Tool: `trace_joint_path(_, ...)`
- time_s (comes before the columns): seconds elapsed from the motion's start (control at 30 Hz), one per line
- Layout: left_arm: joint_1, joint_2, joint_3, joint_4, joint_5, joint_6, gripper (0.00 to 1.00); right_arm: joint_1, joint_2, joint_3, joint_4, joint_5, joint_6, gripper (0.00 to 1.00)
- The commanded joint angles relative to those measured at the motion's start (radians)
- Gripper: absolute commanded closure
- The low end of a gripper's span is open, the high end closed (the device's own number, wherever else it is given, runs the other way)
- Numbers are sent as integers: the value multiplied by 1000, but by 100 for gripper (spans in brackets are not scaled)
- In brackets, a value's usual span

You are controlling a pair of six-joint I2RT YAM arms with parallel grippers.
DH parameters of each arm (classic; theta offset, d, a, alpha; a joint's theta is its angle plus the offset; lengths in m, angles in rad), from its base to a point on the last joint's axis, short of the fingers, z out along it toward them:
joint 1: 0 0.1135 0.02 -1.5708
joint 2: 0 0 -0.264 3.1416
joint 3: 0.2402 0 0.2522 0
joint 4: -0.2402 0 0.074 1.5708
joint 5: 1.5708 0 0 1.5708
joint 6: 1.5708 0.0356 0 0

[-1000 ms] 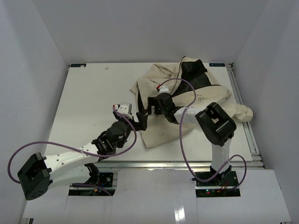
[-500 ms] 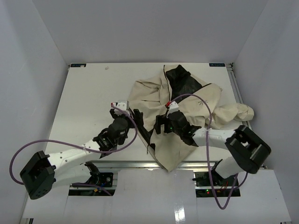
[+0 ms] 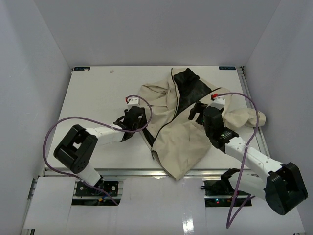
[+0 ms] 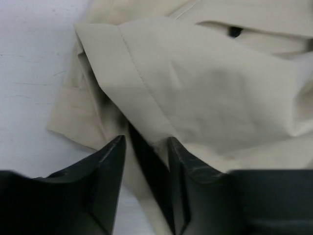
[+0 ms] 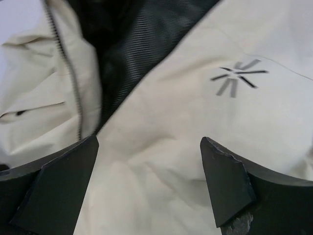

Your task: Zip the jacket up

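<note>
The large cream-beige fabric jacket (image 3: 186,142) lies open, right of centre on the white table (image 3: 93,98); lay both front edges flat, side by side, before seeking the slider. Your left gripper (image 4: 145,142) sits part open astride a fold at its left edge, closing but not yet gripping; the right gripper (image 5: 149,140) gapes wide over the chest. The dark zipper (image 5: 65,58) shows teeth only: slider and bottom ends are hidden.

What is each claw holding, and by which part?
The left claw holds nothing yet, still closing around a fold at the jacket's edge; the right claw hangs open over it, holding nothing.
</note>
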Motion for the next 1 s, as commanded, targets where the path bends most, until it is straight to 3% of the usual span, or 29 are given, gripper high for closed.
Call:
trace_joint_path(0.0, 95, 47, 22, -20, 56, -80, 59, -132, -66, -97, -79, 52, 103, 9)
trace_joint_path(0.1, 147, 13, -46, -3, 78, -146, 73, -177, -84, -172, -55, -11, 108, 10)
trace_joint_path(0.33, 188, -213, -259, 55, 89, -288, 84, -183, 75, -244, 279, -206, 37, 9)
trace_joint_path(0.4, 187, -276, -321, 67, 101, -321, 85, -198, 220, -201, 439, -300, -20, 9)
trace_joint_path(0.53, 182, -357, -443, 93, 97, -339, 94, -234, 437, 58, 360, -406, -97, 9)
trace_joint_path(0.63, 180, -461, -489, 93, 83, -331, 95, -255, 553, 142, 350, -451, -146, 8)
trace_joint_path(0.7, 179, -543, -503, 108, 106, -323, 90, -270, 582, 170, 336, -431, -178, 8)
trace_joint_path(0.8, 179, -564, -514, 203, 193, -283, 54, -320, 611, 178, 374, -438, -199, 9)
trace_joint_path(0.83, 179, -547, -501, 200, 196, -284, 51, -330, 619, 194, 378, -459, -207, 9)
trace_joint_path(0.9, 182, -487, -429, 156, 185, -276, 36, -390, 658, 276, 315, -494, -218, 9)
trace_joint_path(0.97, 191, -429, -339, 137, 191, -243, 30, -428, 672, 357, 250, -531, -205, 8)
